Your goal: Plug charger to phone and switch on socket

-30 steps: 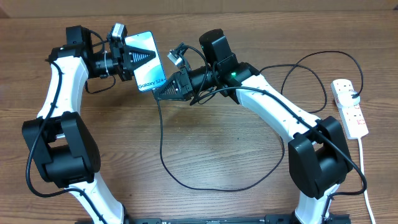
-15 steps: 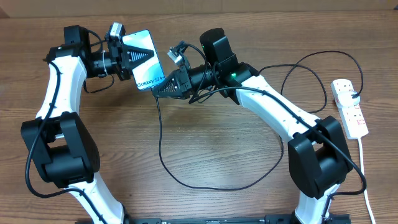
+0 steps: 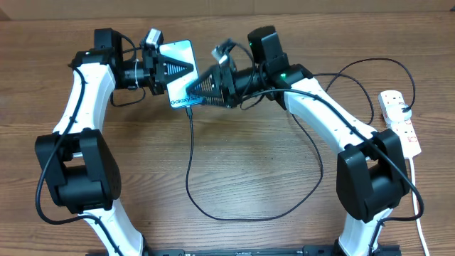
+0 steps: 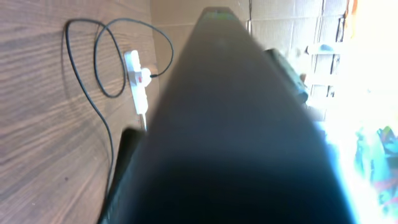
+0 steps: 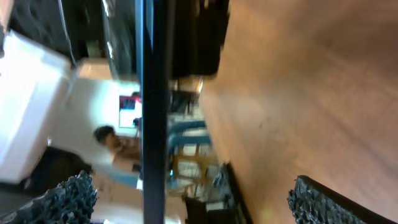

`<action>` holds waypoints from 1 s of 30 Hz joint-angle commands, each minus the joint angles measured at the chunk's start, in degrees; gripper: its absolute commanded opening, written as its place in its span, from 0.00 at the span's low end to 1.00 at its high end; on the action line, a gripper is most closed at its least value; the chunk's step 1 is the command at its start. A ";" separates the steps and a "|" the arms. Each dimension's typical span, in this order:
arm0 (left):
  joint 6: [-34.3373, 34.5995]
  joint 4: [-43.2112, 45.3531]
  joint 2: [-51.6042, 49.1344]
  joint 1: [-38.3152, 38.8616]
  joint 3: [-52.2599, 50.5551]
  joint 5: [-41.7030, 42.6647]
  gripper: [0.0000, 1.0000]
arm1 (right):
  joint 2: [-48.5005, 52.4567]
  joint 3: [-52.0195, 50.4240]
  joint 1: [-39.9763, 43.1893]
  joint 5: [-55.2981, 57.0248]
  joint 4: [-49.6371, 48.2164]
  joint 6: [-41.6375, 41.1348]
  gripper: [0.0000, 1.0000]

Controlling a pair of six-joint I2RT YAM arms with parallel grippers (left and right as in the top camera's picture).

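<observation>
My left gripper (image 3: 165, 71) is shut on the phone (image 3: 180, 73) and holds it above the table, its teal screen facing up. The phone's dark body (image 4: 236, 137) fills the left wrist view and hides the fingers. My right gripper (image 3: 193, 88) sits at the phone's lower end, open, its fingertips (image 5: 323, 199) wide apart on either side of the phone's thin edge (image 5: 152, 112). The charger (image 3: 190, 163) hangs from that end of the phone, loops over the table and runs to the socket (image 3: 399, 124) at the right edge.
The socket (image 4: 137, 73) has a white plug in it (image 3: 406, 109), and its white cord (image 3: 416, 206) trails toward the front right corner. The charger's loops (image 3: 355, 85) lie on both sides of the right arm. Cardboard boxes (image 4: 280, 25) stand behind the table.
Both arms have shifted to the right with the phone, the right one also back. The right gripper has opened and let go of the charger's tip, which stays at the phone's end.
</observation>
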State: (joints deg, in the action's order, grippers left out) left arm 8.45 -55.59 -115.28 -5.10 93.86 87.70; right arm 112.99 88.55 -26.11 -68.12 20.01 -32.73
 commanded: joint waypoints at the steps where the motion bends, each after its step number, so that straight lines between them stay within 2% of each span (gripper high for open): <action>1: -0.42 1.11 2.34 -0.28 0.04 2.86 0.04 | -0.50 1.16 -0.13 -5.35 3.89 9.05 1.00; 6: 0.85 2.34 2.34 -0.35 0.04 2.73 0.04 | -1.22 1.16 -0.52 -6.67 6.58 12.00 0.99; 13: 1.46 2.29 2.34 -0.35 0.04 2.82 0.04 | -1.77 1.16 -1.27 -6.58 5.86 11.78 0.61; 16: 1.46 2.29 2.34 -0.33 0.04 2.80 0.04 | -1.77 1.16 -1.27 -6.58 5.64 11.78 0.56; 19: 1.46 2.29 2.34 -0.33 0.04 2.78 0.04 | -1.77 1.16 -1.33 -6.58 5.29 11.52 0.33; 20: 1.46 2.29 2.34 -0.33 0.04 2.78 0.04 | -1.77 1.16 -1.46 -6.56 5.18 11.34 0.28; 30: 1.44 2.29 2.34 -0.33 0.04 2.05 0.04 | -1.77 1.16 -2.82 -6.54 4.04 11.34 0.31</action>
State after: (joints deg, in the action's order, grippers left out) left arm 9.08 -53.32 -115.28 -5.34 93.78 87.85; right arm 112.99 88.73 -28.45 -74.13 24.53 -21.78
